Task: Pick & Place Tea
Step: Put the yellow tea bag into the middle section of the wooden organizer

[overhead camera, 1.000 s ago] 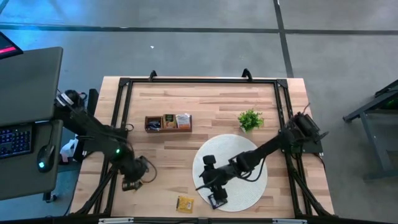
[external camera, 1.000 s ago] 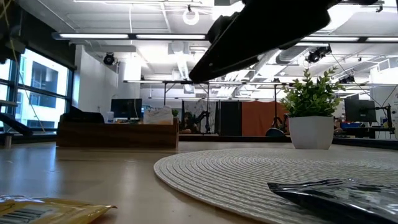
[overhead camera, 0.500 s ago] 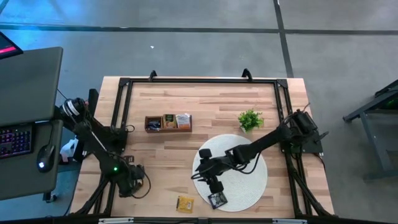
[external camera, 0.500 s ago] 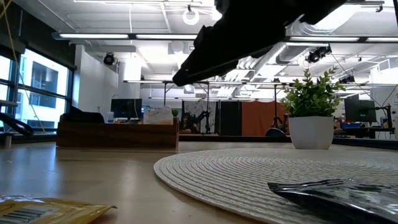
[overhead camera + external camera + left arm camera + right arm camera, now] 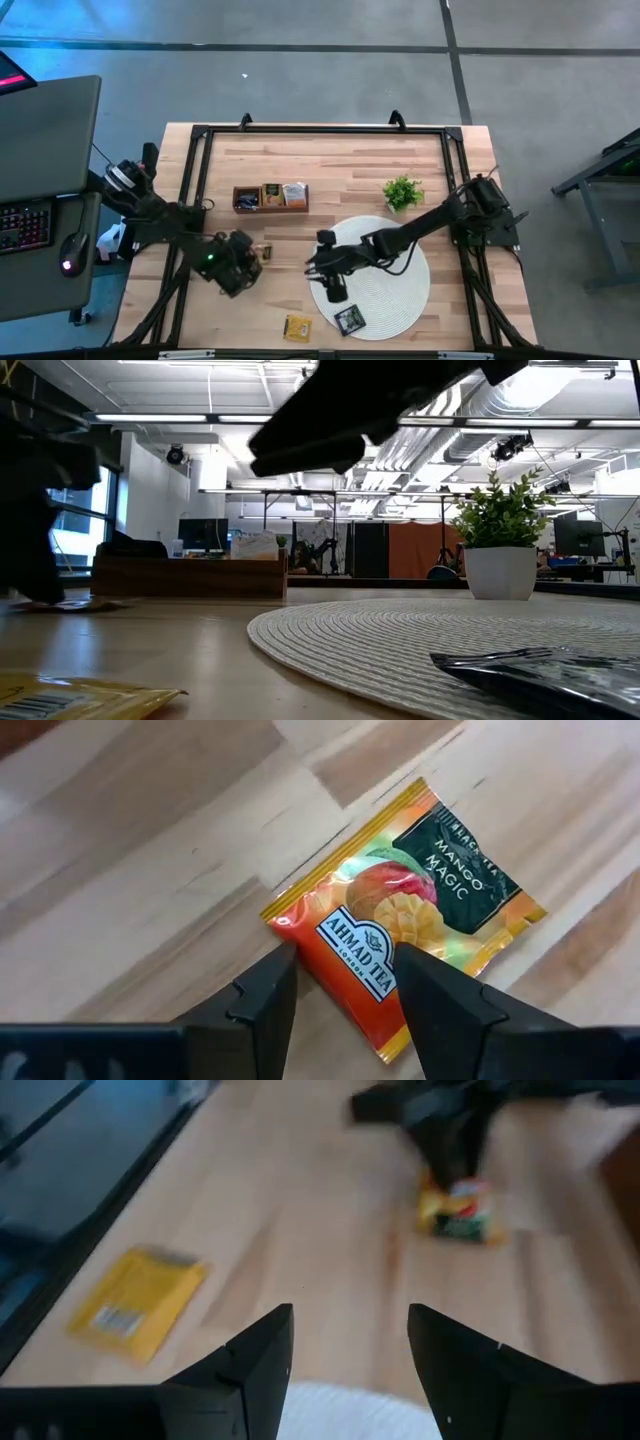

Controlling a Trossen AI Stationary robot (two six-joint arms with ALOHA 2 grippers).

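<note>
On the wooden table [image 5: 330, 165] the round white mat [image 5: 395, 295] carries one black tea packet [image 5: 349, 320], with a yellow packet [image 5: 297, 326] just off its edge. The right gripper [image 5: 333, 291] hangs open-fingered over the mat's left rim. The left gripper [image 5: 252, 258], fingers spread, straddles an orange-and-green packet [image 5: 405, 925] lying flat on the wood, gripping nothing.

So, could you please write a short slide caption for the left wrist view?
Left gripper, fingers open, just above a red-green mango tea packet lying flat on the wooden table.
</note>
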